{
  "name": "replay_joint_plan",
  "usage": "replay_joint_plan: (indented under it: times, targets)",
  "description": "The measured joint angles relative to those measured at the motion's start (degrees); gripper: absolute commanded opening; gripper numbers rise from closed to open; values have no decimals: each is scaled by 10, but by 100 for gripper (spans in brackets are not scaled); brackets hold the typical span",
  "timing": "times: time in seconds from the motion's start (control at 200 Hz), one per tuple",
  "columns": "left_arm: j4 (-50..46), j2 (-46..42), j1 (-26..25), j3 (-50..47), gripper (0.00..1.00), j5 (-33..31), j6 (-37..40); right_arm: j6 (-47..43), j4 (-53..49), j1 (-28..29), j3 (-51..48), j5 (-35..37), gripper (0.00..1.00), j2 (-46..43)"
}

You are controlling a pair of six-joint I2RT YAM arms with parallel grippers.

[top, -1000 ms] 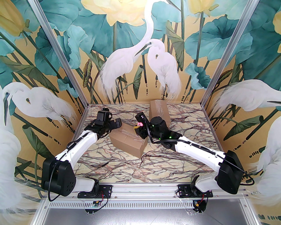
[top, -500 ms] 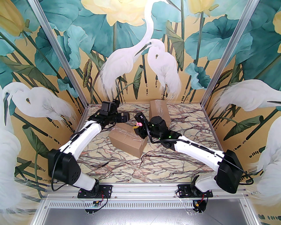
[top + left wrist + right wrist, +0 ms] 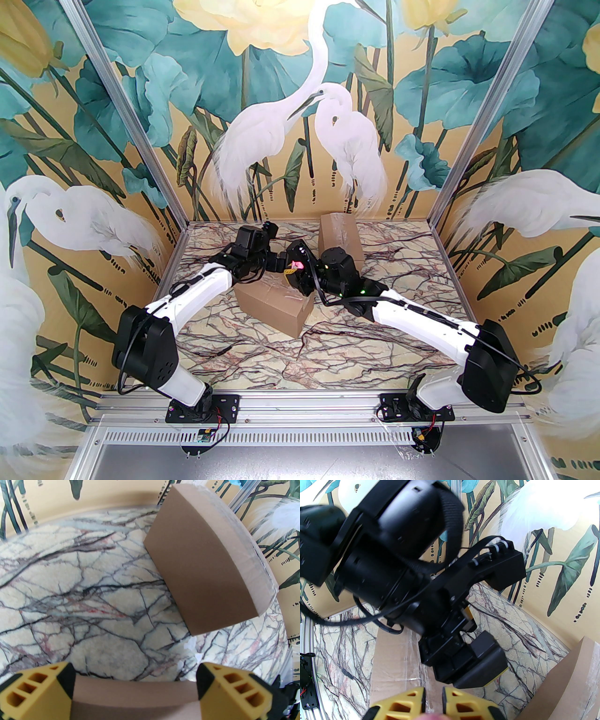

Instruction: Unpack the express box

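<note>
The express box (image 3: 272, 307), centre frame on the table (image 3: 234, 342), is taped shut, so opening and emptying are outstanding; the left fingers (image 3: 35, 691) straddle its end, spread, while the right fingers (image 3: 403, 705) pinch a small pink tool (image 3: 295, 266).

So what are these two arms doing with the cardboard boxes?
Two robot arms are working on the nearer cardboard box, which is still taped shut. The left gripper is open and set astride the box's far end. The right gripper is closed on a small pink object just above the box top. A second box stands behind, untouched.
</note>
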Motion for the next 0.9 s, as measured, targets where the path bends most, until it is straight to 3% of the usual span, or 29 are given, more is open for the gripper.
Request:
replay_joint_plan:
  times: [0.255,0.475,0.675,0.9]
  targets:
    - [80,-16,-3,-50,90,-17,2,1,3,0,0,13,0,-15]
    - [81,-22,-3,-53,96,-19,-5,5,38,0,0,8,0,-15]
    - [-3,-26,-2,-7,100,-19,2,5,76,0,-2,6,0,-12]
    - [-104,-48,17,94,100,-38,89,5,101,-1,-41,6,0,-32]
